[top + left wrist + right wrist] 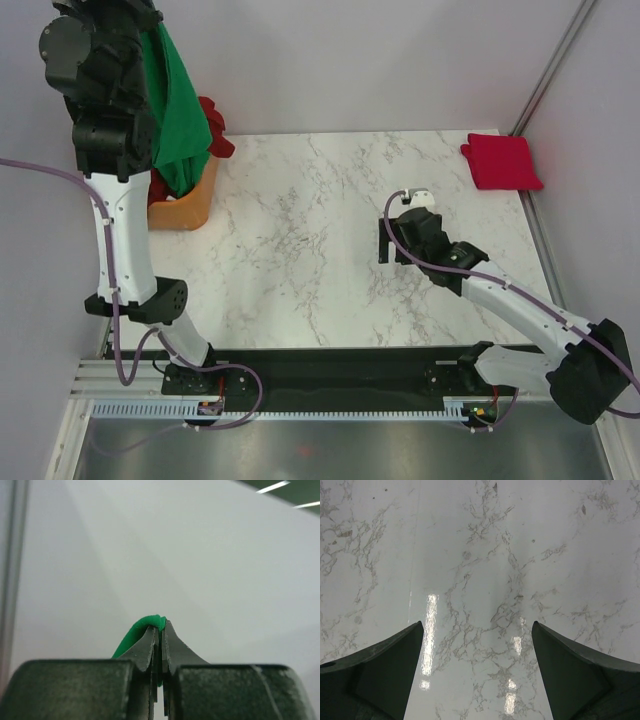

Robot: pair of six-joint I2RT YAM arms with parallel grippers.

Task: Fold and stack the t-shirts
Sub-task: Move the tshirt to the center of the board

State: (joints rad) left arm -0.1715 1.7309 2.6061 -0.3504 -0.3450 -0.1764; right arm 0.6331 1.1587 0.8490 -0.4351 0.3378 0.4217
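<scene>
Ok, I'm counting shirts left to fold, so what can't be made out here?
Top view: the hanging green t-shirt and the left arm cover most of the orange basket; its contents can't be counted.
Left wrist view: the shut left claw hides all but a sliver of green cloth.
Right wrist view: only bare table, no shirts.

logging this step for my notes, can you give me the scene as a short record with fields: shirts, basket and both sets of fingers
left fingers: shut on the green t-shirt, held high at the far left of the table
green t-shirt: hanging unfolded, lower end over the orange basket
orange basket: far left, dark red cloth showing at its back
red t-shirt: folded, far right corner
right fingers: open, empty, over bare marble
</scene>
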